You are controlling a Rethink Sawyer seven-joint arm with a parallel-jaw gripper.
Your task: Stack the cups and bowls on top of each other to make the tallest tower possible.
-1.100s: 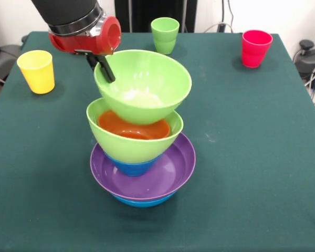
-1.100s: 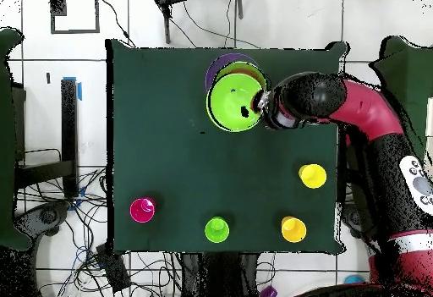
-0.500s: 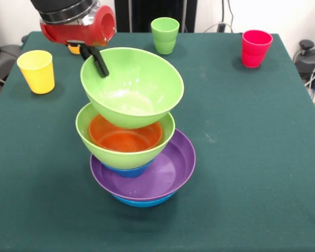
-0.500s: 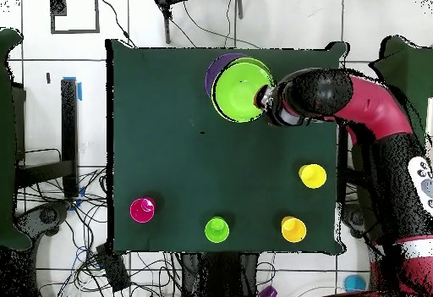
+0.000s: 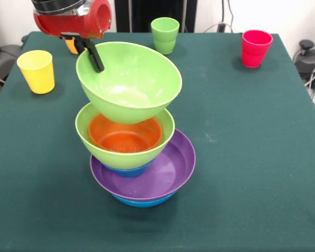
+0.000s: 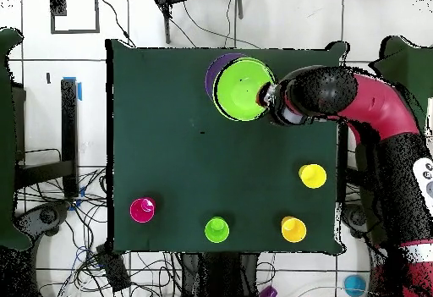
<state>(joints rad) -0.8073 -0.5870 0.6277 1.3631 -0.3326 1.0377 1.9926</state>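
Your worktop (image 5: 262,157) carries the tower (image 5: 142,157) near its middle: large blue bowl lowest, wide purple bowl (image 5: 168,176) on it, a small blue bowl, then a light green bowl (image 5: 94,142) cradling the small orange bowl (image 5: 125,137). Your gripper (image 5: 94,55) has its fingers clamped on the rim of the top green bowl (image 5: 128,81), which is tilted just above the orange one, not yet seated. The four cups, yellow cup (image 5: 37,71) among them, stand well apart, unstacked.
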